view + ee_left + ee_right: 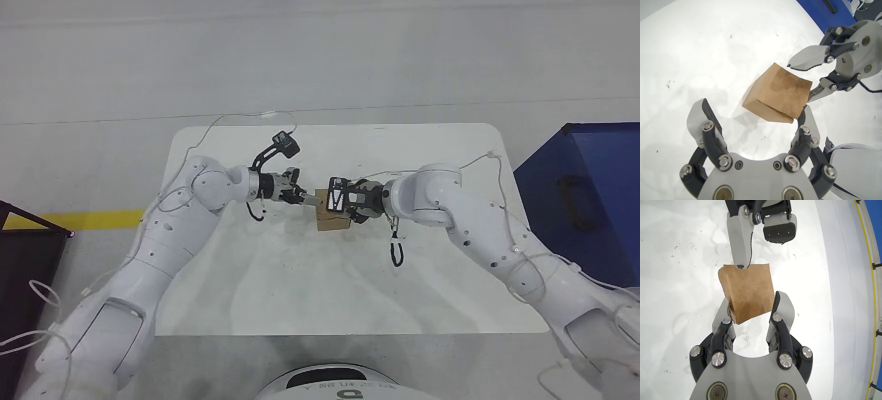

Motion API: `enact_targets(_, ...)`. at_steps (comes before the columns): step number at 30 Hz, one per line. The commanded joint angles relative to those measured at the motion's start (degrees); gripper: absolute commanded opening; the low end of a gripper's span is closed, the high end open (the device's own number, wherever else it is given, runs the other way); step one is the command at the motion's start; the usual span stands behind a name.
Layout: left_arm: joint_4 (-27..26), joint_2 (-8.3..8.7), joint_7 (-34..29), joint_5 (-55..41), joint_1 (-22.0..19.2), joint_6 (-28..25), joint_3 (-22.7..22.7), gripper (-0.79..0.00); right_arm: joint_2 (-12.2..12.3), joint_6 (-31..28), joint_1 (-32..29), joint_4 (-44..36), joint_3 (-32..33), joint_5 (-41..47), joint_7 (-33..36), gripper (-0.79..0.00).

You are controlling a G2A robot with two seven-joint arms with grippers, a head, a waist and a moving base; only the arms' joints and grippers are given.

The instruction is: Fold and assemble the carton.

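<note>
Clearly — left gripper (754, 103) (splayed) touches carton (780, 92).

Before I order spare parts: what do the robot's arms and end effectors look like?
Both arms are glossy white shells with thin white cables running alongside. Each end effector has two light-grey curved fingers with black textured pads, black linkages, silver pins and a grey base plate. A black cable hangs near the right wrist.

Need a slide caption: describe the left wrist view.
Left end effector and right end effector, the left open and the right partly closed, flank brown carton.
</note>
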Motion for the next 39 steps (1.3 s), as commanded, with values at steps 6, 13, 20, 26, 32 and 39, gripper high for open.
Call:
enact_targets(6,2.7,-1.16,-0.3,0.7,-3.0,-0.8,2.9,0.0,-0.2,0.0,-0.8,0.5,0.6,-2.6,-1.9,-0.348)
enact_targets(13,5.1,-2.45,-0.6,1.2,-5.3,-0.6,5.7,0.0,-0.5,-0.4,-1.5,0.8,1.1,-4.3,-2.8,-0.366)
enact_targets(20,7.0,-3.39,-0.4,1.4,-6.6,-0.7,7.6,0.0,-0.8,0.1,-2.0,0.8,1.8,-5.4,-2.9,-0.397)
enact_targets(26,8.2,-3.85,-0.2,1.3,-7.3,-1.1,8.3,0.0,-1.2,1.8,-2.7,0.1,1.9,-7.2,-3.2,-0.409)
enact_targets(32,8.9,-4.1,-0.1,1.2,-7.7,-1.5,8.6,0.0,-1.8,2.9,-3.0,0.3,1.5,-9.1,-2.8,-0.416)
enact_targets(39,9.4,-4.32,-0.6,0.7,-8.0,-1.9,8.9,0.0,-2.4,3.5,-3.3,0.4,1.9,-9.2,-2.9,-0.428)
